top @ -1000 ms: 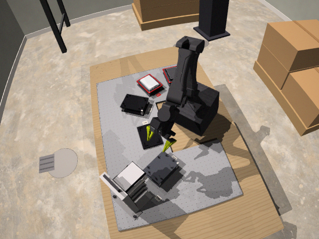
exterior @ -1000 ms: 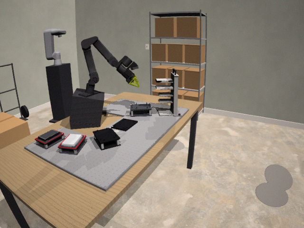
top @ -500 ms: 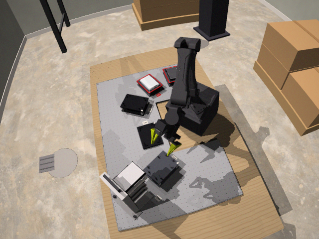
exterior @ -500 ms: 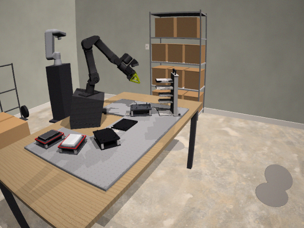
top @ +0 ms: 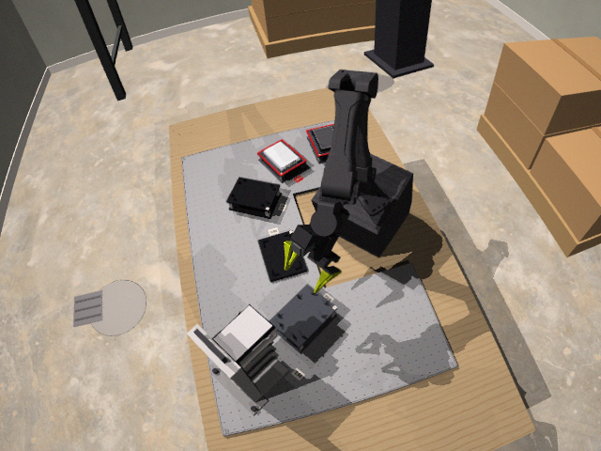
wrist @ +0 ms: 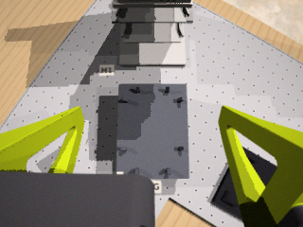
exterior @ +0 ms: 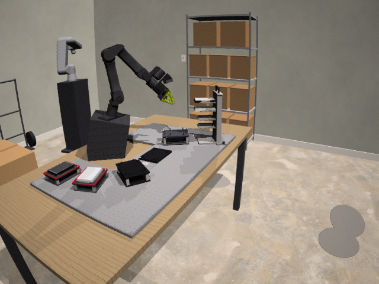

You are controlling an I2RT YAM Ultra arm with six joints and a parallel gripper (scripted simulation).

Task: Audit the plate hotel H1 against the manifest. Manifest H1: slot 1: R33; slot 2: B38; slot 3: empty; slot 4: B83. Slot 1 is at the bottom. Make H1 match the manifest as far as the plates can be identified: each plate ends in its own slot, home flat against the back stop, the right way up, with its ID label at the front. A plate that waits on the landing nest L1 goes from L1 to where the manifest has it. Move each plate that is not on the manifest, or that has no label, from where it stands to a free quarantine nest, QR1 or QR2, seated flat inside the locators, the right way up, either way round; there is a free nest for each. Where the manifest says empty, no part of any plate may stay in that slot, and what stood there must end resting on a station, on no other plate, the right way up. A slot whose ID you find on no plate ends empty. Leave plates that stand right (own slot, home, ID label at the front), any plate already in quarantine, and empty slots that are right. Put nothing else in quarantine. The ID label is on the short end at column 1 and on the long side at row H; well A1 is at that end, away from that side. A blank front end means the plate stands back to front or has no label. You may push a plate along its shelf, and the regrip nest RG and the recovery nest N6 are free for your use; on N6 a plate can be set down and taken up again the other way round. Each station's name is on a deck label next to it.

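The plate hotel H1 (top: 205, 340) (exterior: 218, 122) stands at the deck's near left corner; the wrist view shows it at the top (wrist: 151, 52). A white-topped plate (top: 245, 331) (exterior: 203, 99) lies in its top slot. What the lower slots hold, and any labels, I cannot tell. My gripper (top: 307, 268) (exterior: 167, 98) (wrist: 151, 113) is open and empty. It hangs high above the raised dark nest RG (top: 303, 320) (exterior: 174, 135) (wrist: 151, 137) in front of the hotel, pointing towards the hotel. That nest is bare.
A flat black nest (top: 271, 252) (exterior: 155, 154) (wrist: 237, 186) lies beside the gripper. A raised black nest (top: 252, 194) (exterior: 132, 171) stands further back. Two red-framed nests hold a white plate (top: 281, 156) (exterior: 90, 174) and a dark plate (top: 321, 138) (exterior: 60, 168). The arm's base block (top: 383, 209) stands to the right.
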